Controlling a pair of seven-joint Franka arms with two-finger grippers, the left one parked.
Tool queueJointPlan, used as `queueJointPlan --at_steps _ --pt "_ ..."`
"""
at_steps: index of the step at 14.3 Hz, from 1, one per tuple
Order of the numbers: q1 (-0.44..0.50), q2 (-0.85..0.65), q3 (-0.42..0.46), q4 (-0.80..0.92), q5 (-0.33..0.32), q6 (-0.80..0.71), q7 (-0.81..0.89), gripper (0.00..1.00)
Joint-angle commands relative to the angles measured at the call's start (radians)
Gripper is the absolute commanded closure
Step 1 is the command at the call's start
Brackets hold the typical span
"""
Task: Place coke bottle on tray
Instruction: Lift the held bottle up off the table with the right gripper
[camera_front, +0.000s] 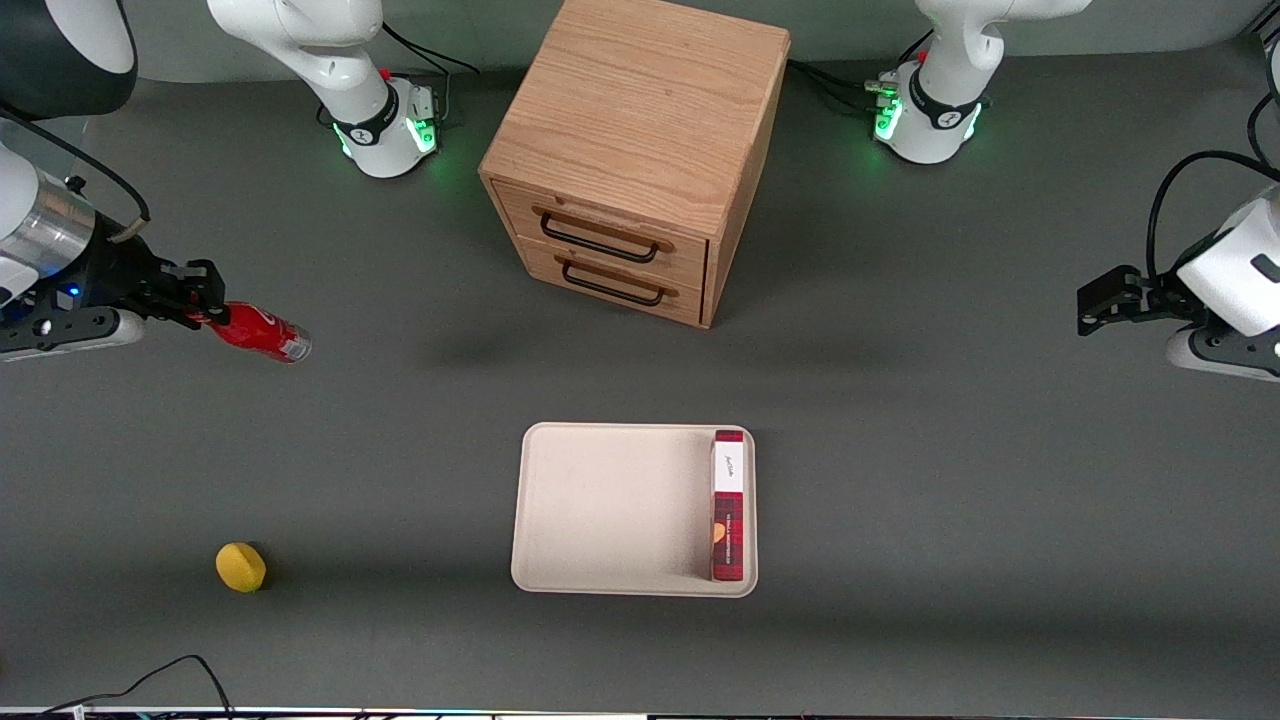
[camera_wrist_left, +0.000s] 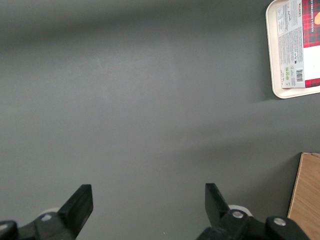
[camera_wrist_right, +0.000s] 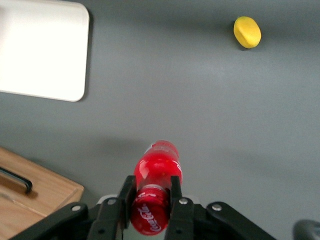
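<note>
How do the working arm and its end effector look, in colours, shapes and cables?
The working arm has glossy white rounded shells and a silver metal wrist ring, with a thin black cable looping beside it. Its end effector is matte black with two slim, straight fingers and a small blue light on the body.

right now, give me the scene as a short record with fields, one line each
gripper: toward the working arm's end of the table, raised above the table, shut on the coke bottle
coke bottle: held by its cap end, tilted, clear base pointing away from the gripper
tray: on the table, in front of the cabinet, coke bottle not yet on it
plaid box: lying in the tray along one short side
cabinet: wooden, both drawers closed
yellow ball: on the table, nearer the front camera than the coke bottle
</note>
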Motion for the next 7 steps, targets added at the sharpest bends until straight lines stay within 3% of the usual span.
queueJointPlan --at_steps 1,4,7 --pt "0.069 0.078 0.022 0.064 0.010 0.066 0.176 1.00" --pt "0.208 0.314 0.022 0.282 -0.009 0.072 0.251 1.00" --pt "0.274 0.437 0.021 0.370 -0.029 0.159 0.267 1.00"
